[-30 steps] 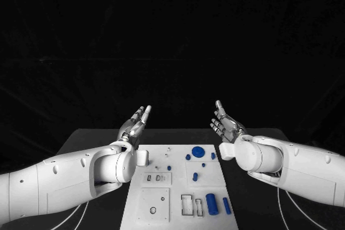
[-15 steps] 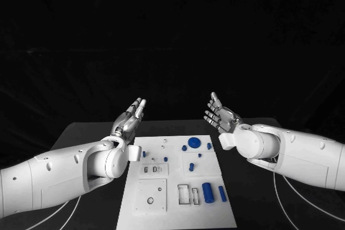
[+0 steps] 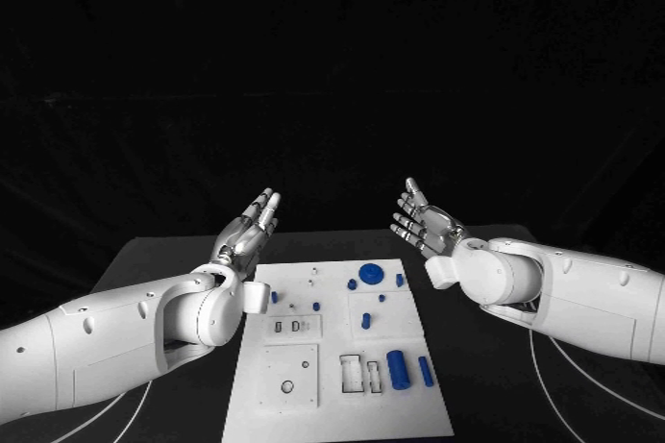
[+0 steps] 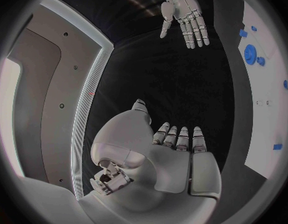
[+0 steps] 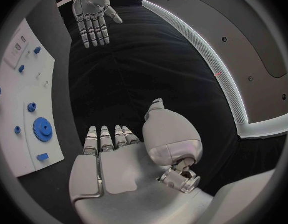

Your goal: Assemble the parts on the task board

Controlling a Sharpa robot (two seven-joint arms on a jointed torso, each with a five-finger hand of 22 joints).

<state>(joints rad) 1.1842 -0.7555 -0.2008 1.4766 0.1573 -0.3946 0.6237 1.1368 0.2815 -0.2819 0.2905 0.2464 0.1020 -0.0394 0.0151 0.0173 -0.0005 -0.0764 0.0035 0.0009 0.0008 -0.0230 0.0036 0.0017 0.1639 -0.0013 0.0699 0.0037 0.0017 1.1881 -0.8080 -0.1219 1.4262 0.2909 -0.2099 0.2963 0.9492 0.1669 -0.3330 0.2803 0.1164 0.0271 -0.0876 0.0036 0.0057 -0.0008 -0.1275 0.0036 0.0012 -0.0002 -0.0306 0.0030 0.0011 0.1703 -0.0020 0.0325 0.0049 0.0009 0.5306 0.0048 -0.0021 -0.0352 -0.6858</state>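
From the head camera you see the white task board (image 3: pixel 307 361) lying on the black table (image 3: pixel 153 260), with darkness behind it. No writing can be read anywhere on it. Your left hand (image 3: pixel 247 233) and right hand (image 3: pixel 426 224) are raised above the board's far end, palms facing each other, fingers straight, grasping nothing. The board lies below and between the two sets of fingers, touched by neither. On it you can count a round blue gear (image 3: pixel 372 273) nearest the fingertips, a fat blue cylinder (image 3: pixel 399 369) and a thinner blue rod (image 3: pixel 426 371) at the near end, and a blue peg (image 3: pixel 366 320) in between; several smaller blue parts sit around the gear, too small to count surely.

From the left wrist camera, your left hand's (image 4: pixel 175 154) fingers extend flat and released. Beyond their tips hangs the right hand (image 4: pixel 184 15), open too. The board's edge (image 4: pixel 268 114) runs beside the fingers, the gear (image 4: pixel 250 53) on it.

From the right wrist camera, the right hand (image 5: pixel 119 159) is flat and unclenched, the left hand (image 5: pixel 91 12) opposite its fingertips. The board (image 5: pixel 19 114) lies beside the fingers, with the gear (image 5: pixel 41 128) and six smaller blue pieces.
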